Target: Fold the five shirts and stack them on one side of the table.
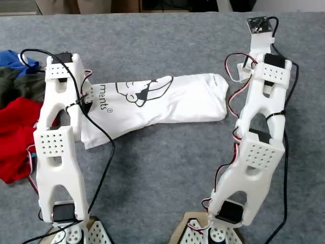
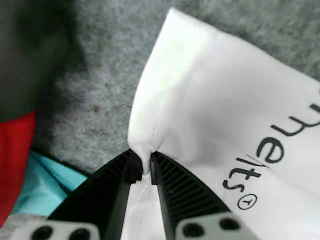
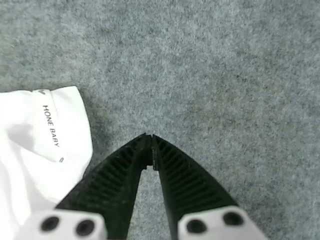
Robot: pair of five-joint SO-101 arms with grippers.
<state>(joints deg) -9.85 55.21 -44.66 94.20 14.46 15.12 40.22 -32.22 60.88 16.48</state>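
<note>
Your left gripper [image 2: 145, 169] pinched a fold of the white shirt [image 1: 172, 104], which lay across the high view's centre; your right gripper [image 3: 150, 150] (fingers together, holding nothing) hovered over the table [image 3: 225, 75] beside it.

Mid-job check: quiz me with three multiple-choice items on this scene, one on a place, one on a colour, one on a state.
1. The pile of loose shirts lies beside: A the left arm; B the right arm; C neither, it lies between the arms.
2. The shirt spread between the arms is: A red; B white; C teal.
3. The left end effector is: A open; B shut on nothing; C shut on the shirt.
Answers: 1 A, the high view shows the pile at that arm's outer side; 2 B, it is white with dark print; 3 C, the left wrist view shows a fold of the shirt's edge pinched in it.
</note>
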